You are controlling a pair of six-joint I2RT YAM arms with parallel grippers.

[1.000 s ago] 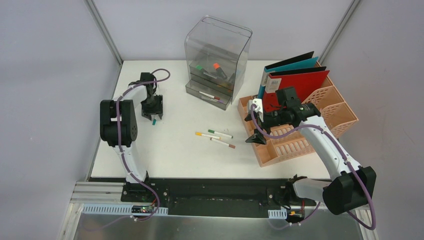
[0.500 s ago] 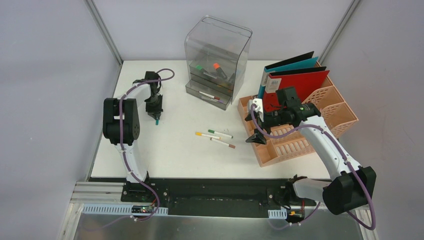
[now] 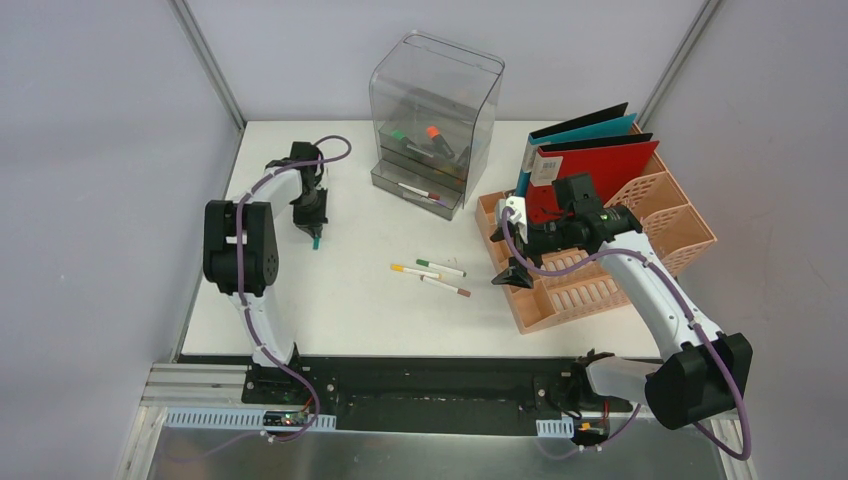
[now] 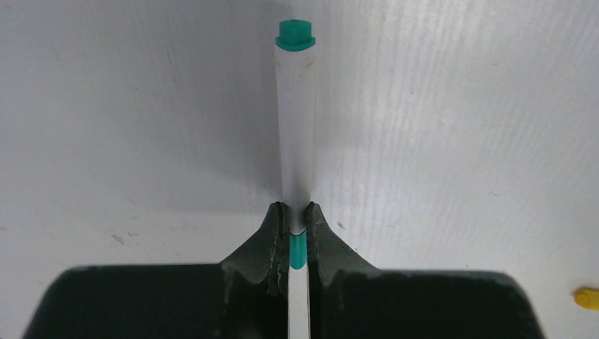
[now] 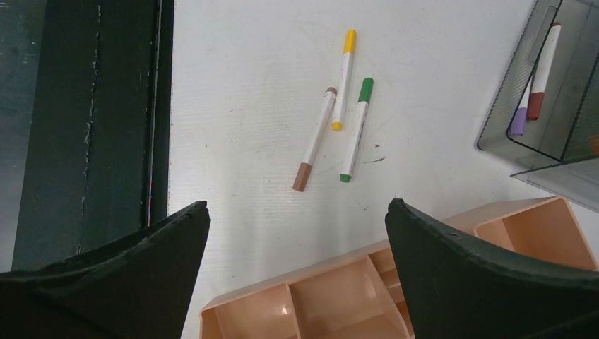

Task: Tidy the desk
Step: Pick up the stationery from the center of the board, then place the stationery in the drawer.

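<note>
Though likely rigid and slick, use the desk (image 3: 350, 300), mid-frame from above, only as a surface; take its light pens (image 3: 430, 272) mid-barrel. Note the left gripper (image 4: 291, 212) clamped on the teal-capped marker (image 4: 295, 127) at upper left, the right gripper (image 5: 297, 205) gaping by the peach rack (image 5: 318, 296). Read nothing on the folder label (image 3: 547, 166): too small.

The left arm (image 3: 240, 245) reaches up its own side, elbow folded high and wrist tipped down, its gripper (image 4: 290, 212) pointing at the surface with the jaws pinched tight on a pen (image 4: 295, 120). The black fingers (image 4: 272, 240) meet on the pen's barrel, which stands upright between them. The right arm (image 3: 650, 285) stretches from its base toward the middle. Its gripper (image 3: 505, 255) hangs clear of the surface, fingers (image 5: 141, 261) spread wide and holding nothing.
</note>
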